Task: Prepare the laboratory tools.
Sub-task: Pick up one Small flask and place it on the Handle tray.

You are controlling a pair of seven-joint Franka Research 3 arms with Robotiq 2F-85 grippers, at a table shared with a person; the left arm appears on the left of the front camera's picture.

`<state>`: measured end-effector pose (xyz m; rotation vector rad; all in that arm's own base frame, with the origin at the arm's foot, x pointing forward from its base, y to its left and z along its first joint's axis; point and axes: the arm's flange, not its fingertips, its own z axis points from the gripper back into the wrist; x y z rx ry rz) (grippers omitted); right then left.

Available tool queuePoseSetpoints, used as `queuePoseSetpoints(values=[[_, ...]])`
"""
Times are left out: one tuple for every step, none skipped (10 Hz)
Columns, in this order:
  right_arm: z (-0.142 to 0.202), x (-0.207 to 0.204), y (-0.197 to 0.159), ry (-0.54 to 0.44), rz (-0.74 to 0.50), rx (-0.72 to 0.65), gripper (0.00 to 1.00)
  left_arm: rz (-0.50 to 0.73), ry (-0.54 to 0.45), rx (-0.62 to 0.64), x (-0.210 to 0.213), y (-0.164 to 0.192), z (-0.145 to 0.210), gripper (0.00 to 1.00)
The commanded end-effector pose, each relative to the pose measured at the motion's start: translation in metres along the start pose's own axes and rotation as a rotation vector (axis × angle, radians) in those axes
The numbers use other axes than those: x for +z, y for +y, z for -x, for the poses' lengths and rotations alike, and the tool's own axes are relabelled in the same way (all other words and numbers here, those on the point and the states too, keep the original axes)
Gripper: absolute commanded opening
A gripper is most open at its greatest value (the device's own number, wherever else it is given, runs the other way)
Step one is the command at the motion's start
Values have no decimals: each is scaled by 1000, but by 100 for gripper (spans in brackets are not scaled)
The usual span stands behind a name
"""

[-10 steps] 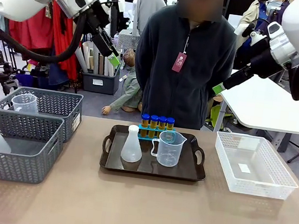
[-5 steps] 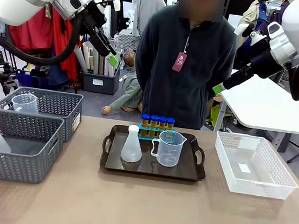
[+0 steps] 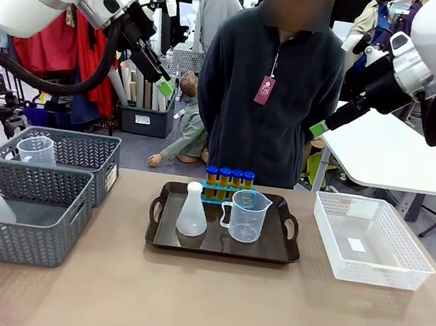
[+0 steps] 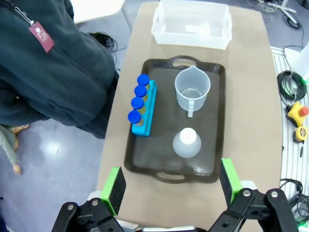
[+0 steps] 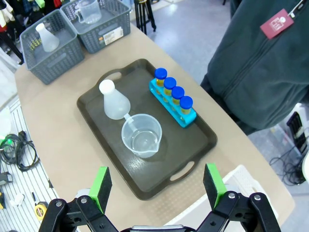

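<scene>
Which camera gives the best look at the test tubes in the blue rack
The right wrist view: the four blue-capped test tubes stand unblocked, yellow liquid visible through the blue rack. The left wrist view looks down on them, mostly caps. In the front view the measuring beaker partly covers the row.

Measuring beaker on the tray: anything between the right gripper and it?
Nothing visible. The right gripper hangs open, high above the tray; the beaker stands uncovered, the flask close beside it.
</scene>
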<state>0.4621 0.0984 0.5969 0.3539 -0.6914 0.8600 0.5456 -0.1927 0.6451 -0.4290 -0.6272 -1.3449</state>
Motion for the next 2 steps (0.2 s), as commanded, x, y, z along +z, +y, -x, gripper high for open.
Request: queuePoseSetpoints(values=[[-1, 1, -1, -20, -16, -4, 100, 4, 1, 0, 1, 0, 1, 100], [-1, 1, -1, -20, -16, -4, 100, 4, 1, 0, 1, 0, 1, 100]])
